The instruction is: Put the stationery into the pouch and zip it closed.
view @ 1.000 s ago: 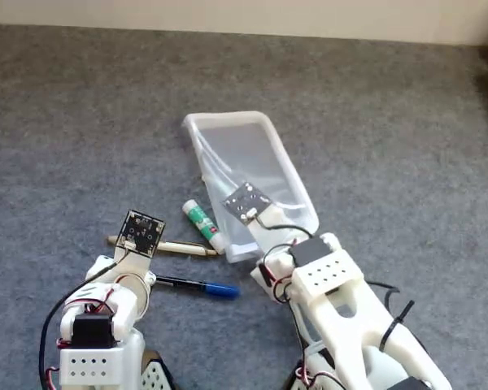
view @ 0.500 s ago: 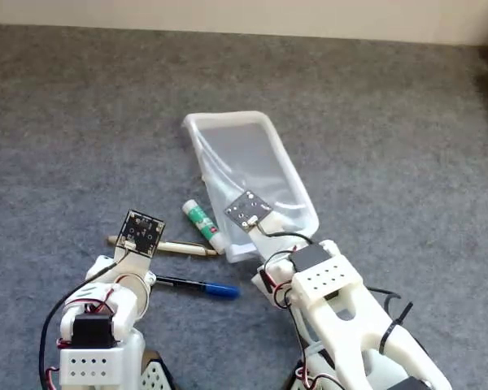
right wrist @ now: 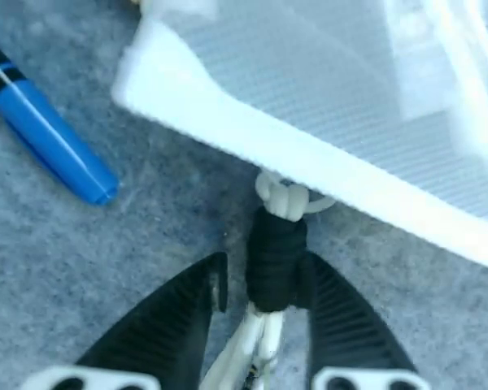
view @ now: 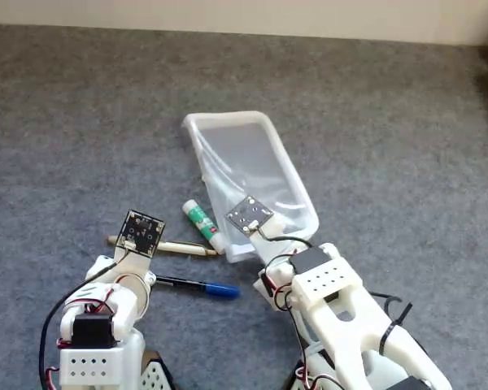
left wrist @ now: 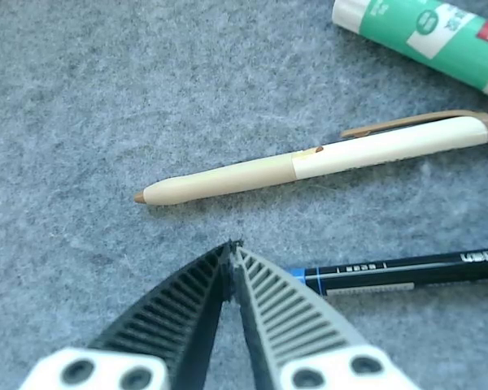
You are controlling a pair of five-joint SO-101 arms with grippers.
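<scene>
The translucent white pouch point(view: 248, 162) lies in the middle of the grey carpet, its near end point(right wrist: 333, 106) just ahead of my right gripper point(right wrist: 262, 268). That gripper is closing on the black zipper pull point(right wrist: 275, 252), which is tied to a white cord. Left of the pouch lie a green-and-white glue stick point(view: 202, 221), a beige pen point(view: 167, 246) and a black pen with a blue cap point(view: 202, 286). My left gripper point(left wrist: 232, 248) is shut and holds nothing. It hovers between the beige pen point(left wrist: 309, 162) and the black pen point(left wrist: 407, 268), with the glue stick point(left wrist: 423, 36) farther off.
Grey carpet point(view: 81, 122) stretches open beyond the pouch and to its right. The blue pen cap point(right wrist: 53, 138) lies close beside the right gripper. A pale wall edge point(view: 244, 16) runs along the far side.
The right wrist has drawn back a little toward its base. The pouch, the stationery and the left arm have stayed put.
</scene>
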